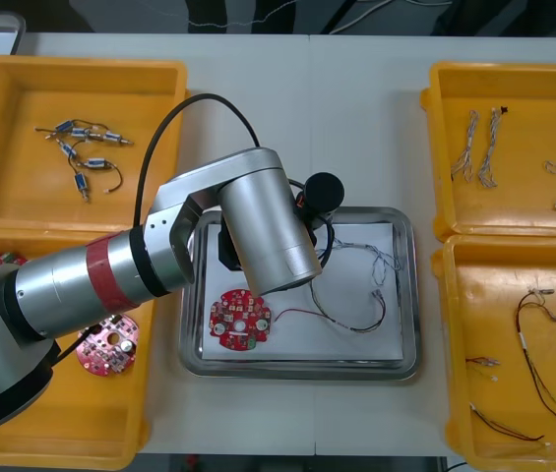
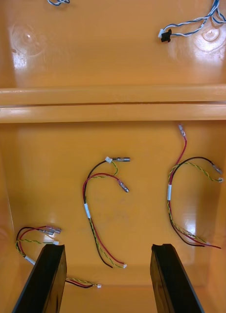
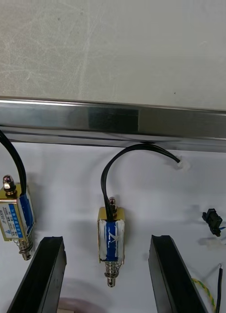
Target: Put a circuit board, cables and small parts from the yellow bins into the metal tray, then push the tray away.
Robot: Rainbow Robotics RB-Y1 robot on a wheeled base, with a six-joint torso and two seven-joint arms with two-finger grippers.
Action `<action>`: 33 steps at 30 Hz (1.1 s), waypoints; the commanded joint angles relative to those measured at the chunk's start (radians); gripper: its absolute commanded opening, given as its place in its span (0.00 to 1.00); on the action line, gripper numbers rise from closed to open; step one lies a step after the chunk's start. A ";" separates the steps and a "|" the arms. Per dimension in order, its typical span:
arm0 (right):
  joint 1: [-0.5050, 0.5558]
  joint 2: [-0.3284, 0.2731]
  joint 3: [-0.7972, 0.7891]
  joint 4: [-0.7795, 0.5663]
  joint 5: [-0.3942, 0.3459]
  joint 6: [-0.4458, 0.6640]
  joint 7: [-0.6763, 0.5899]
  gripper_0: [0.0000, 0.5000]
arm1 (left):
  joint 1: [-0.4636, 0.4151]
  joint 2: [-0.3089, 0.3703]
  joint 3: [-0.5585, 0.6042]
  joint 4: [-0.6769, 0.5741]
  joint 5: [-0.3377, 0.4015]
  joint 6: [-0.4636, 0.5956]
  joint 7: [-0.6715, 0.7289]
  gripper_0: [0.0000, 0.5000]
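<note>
My left arm (image 1: 258, 216) reaches over the far left of the metal tray (image 1: 410, 295), which is white inside. My left gripper (image 3: 107, 238) is open just above the tray floor. A small metal part (image 3: 111, 234) with a blue wrap and a black lead lies between its fingers, untouched. A second such part (image 3: 15, 217) lies beside one finger. The tray also holds a red circuit board (image 1: 239, 320), a blue and white cable (image 1: 371, 258) and a red and black cable (image 1: 356, 320). My right gripper (image 2: 108, 247) hangs open over red and yellow cables (image 2: 101, 210) in a yellow bin.
The tray's shiny rim (image 3: 113, 120) runs just beyond the left fingers. The far left bin holds small metal parts (image 1: 81, 147). The near left bin holds another circuit board (image 1: 106, 345). Blue and white cables (image 1: 479, 133) lie in the far right bin, red and yellow cables (image 1: 533, 324) in the near right one.
</note>
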State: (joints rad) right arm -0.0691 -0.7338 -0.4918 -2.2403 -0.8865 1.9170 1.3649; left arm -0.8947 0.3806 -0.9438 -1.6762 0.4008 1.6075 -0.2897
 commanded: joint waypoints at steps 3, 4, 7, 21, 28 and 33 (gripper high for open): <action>0.012 0.007 -0.033 -0.027 -0.006 0.003 -0.033 1.00 | 0.005 0.011 -0.012 -0.028 -0.014 -0.009 0.103 1.00; 0.014 0.005 -0.033 -0.027 -0.006 0.003 -0.033 1.00 | 0.005 0.017 -0.010 -0.039 -0.014 -0.004 0.104 1.00; 0.012 -0.001 -0.030 -0.028 -0.006 0.003 -0.033 1.00 | 0.006 0.032 0.005 -0.069 -0.011 0.005 0.116 1.00; 0.011 -0.105 0.052 -0.087 -0.043 0.003 -0.036 1.00 | 0.005 0.182 0.154 -0.264 0.128 0.100 0.093 1.00; -0.041 -0.142 0.125 -0.113 -0.120 0.003 -0.038 1.00 | 0.005 0.334 0.231 -0.362 0.266 0.120 0.073 1.00; -0.092 -0.167 0.202 -0.144 -0.154 0.003 -0.029 1.00 | 0.005 0.434 0.278 -0.387 0.365 0.134 0.057 1.00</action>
State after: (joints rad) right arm -0.1038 -0.8466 -0.3539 -2.3359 -1.0247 1.9170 1.3627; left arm -0.8941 0.7233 -0.7199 -2.0193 0.7122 1.7252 -0.2221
